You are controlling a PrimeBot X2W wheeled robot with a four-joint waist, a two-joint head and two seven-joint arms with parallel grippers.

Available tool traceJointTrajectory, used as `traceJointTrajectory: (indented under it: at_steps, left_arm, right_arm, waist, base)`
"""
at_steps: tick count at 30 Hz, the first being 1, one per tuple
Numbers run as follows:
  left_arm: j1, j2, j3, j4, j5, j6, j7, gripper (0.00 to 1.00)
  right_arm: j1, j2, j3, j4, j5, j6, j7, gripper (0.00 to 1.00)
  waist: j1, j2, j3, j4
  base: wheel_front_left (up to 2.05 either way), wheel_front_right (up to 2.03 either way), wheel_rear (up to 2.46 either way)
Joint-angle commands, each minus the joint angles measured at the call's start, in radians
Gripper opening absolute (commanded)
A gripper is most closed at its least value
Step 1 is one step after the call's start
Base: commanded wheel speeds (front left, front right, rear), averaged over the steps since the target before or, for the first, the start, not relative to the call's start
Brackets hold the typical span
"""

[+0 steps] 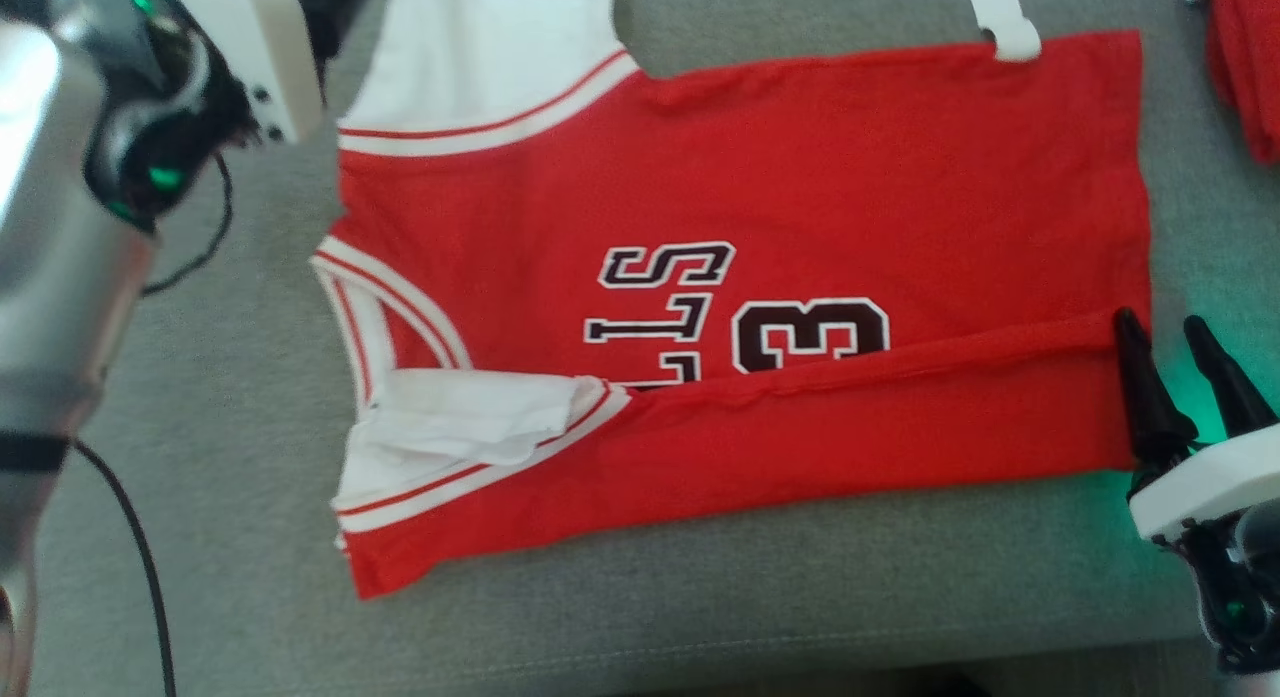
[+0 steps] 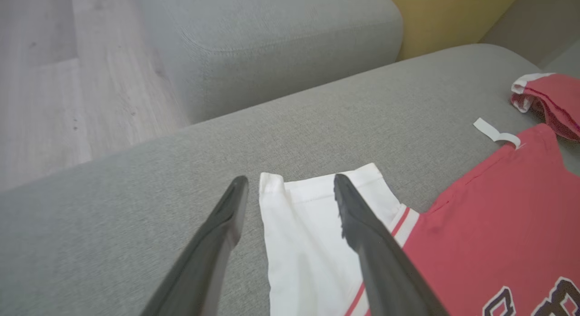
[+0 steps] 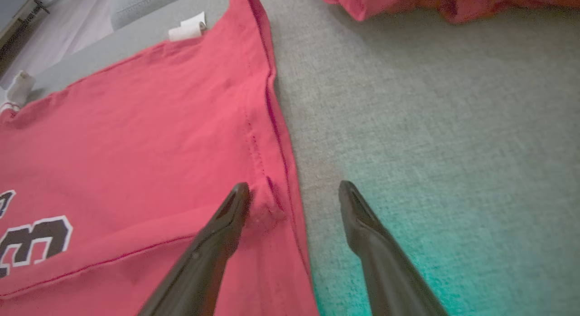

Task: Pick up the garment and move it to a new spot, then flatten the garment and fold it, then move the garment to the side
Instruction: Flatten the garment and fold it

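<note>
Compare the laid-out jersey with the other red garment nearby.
The jersey lies spread flat, near edge folded over; the other red garment sits bunched. The jersey shows black lettering; the other garment shows none. Both are red with white trim.

red fabric jersey [image 1: 760, 207] flat on grey fabric sofa seat [image 1: 240, 397]; its edge between right claw's [image 1: 1160, 322] fingers; its white fabric sleeve [image 2: 308, 225] just ahead of left claw [image 2: 290, 179]; crumpled red garment [image 1: 1245, 67] well beyond right claw.
</note>
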Motion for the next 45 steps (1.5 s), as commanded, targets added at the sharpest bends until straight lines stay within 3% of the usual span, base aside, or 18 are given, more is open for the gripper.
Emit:
traceJointTrajectory:
  at_steps: [1,7,15,30,33,41,45]
  left_arm:
    - [-0.067,0.038,0.026,0.001,-0.014,-0.005,0.011,1.00]
    - [-0.159,0.064,-0.046,0.120,-0.065,-0.006,0.024,1.00]
    - [-0.234,0.083,-0.110,0.259,-0.046,-0.006,-0.015,1.00]
    - [-0.289,0.106,-0.214,0.255,-0.159,-0.006,-0.010,1.00]
    - [-0.296,0.119,-0.245,0.243,-0.183,-0.006,-0.010,0.00]
    - [-0.301,0.131,-0.306,0.229,-0.206,-0.006,-0.064,0.00]
    - [-0.293,0.140,-0.347,0.199,-0.234,-0.006,-0.102,0.00]
  right_arm:
    - [-0.011,-0.015,0.018,-0.039,-0.004,0.003,-0.009,1.00]
    - [-0.020,-0.009,0.024,-0.047,-0.004,0.003,-0.015,1.00]
    - [-0.027,0.018,0.032,-0.049,0.029,0.003,-0.029,1.00]
    - [-0.040,0.027,0.037,-0.030,0.019,0.003,-0.051,1.00]
    - [-0.047,0.027,0.037,-0.028,0.021,0.003,-0.055,1.00]
    - [-0.075,0.008,0.042,-0.064,0.021,0.003,-0.067,1.00]
    - [-0.183,-0.017,0.092,-0.082,0.015,0.003,-0.006,1.00]
  waist:
    - [-0.0004,0.0000,0.039,-0.036]
    - [-0.0004,0.0000,0.089,-0.069]
    - [-0.0004,0.0000,0.118,-0.088]
    - [-0.0004,0.0000,0.140,-0.105]
    - [-0.0004,0.0000,0.143,-0.110]
    - [-0.0004,0.0000,0.110,-0.097]
    - [-0.0004,0.0000,0.069,-0.089]
  base:
    - [0.00,0.00,0.00]
    - [0.00,0.00,0.00]
    - [0.00,0.00,0.00]
    - [0.00,0.00,0.00]
    - [0.00,0.00,0.00]
    - [0.00,0.00,0.00]
    - [0.00,0.00,0.00]
